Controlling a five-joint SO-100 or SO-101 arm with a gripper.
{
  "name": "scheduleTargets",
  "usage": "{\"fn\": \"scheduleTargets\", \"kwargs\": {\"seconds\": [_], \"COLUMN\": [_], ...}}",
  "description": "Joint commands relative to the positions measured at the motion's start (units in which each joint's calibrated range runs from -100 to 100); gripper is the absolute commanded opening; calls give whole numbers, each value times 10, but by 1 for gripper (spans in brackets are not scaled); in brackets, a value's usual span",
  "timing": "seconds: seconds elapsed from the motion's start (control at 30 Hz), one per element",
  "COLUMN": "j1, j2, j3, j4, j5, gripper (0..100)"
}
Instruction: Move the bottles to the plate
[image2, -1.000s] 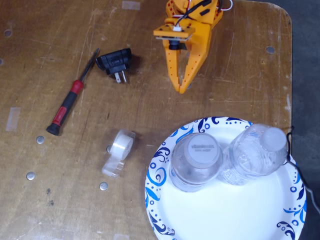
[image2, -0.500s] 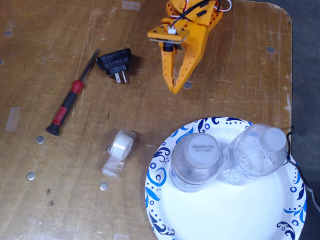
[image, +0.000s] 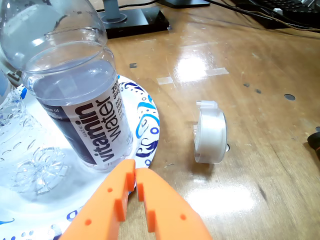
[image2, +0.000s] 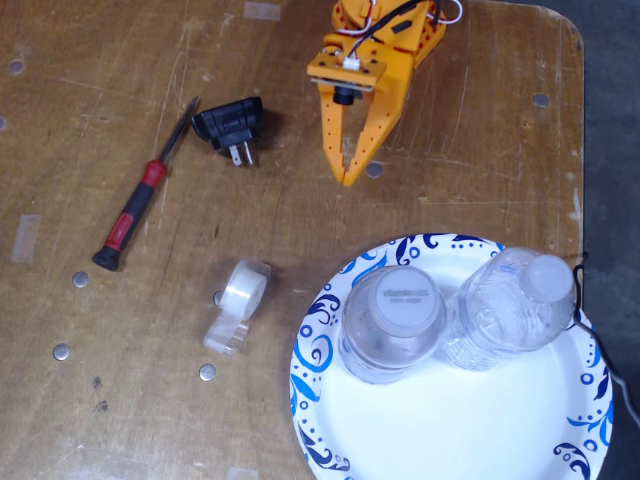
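My empty pincer (image2: 349, 176), closed, sits at 11 o'clock of both bottles (image2: 392, 322) on the plate (image2: 450, 430); a careless swing could topple them.

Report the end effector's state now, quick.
End effector: closed, holding nothing; its orange fingers meet at the tips, clear of both bottles on the plate.
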Motion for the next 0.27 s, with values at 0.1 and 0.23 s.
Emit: {"fn": "scheduleTargets", "kwargs": {"seconds": [0.1, 0.23], "j1": [2, -1], "j2": [-9, -9], "j3": [5, 5], "j4": [1, 1], "j5": [2, 2], "gripper": [1, 1]}}
